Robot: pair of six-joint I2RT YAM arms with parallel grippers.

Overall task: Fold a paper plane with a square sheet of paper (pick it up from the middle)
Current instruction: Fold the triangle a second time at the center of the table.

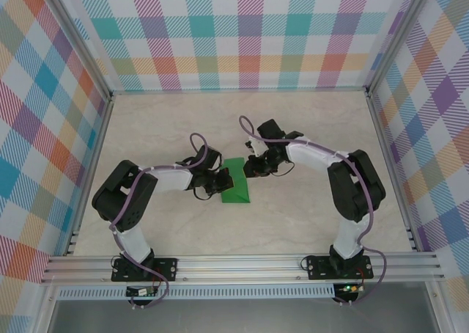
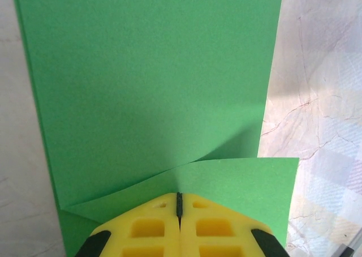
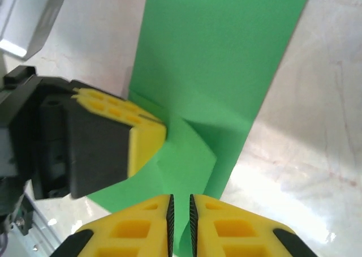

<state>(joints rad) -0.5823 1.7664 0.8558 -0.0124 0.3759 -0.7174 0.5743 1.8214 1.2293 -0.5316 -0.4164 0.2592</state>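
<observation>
Table (image 1: 183, 127): pale marbled top, checked walls around it.

Square sheet of paper (image 1: 236, 183): lies flat near mid-table between the two arms. It reads as a narrowed green shape, not a full square, so I judge one long fold is done.

Left gripper (image 1: 222, 180): at the paper's left edge. In its wrist view the yellow fingers (image 2: 158, 228) are pressed together with their tips on a broad flap (image 2: 237, 180) across the paper's width. Can't tell if a layer is caught between them.

Right gripper (image 1: 249, 169): at the paper's far right edge, opposite the left one. Its fingers (image 3: 226, 228) are nearly together with a thin slit between. It hovers by the flap, and no pinch is evident.

Flap: turned over the paper's end, curved edge, not flattened.

Progress: early. There's no nose point, centre crease or wings, so the corner folds and wing folds are left.
</observation>
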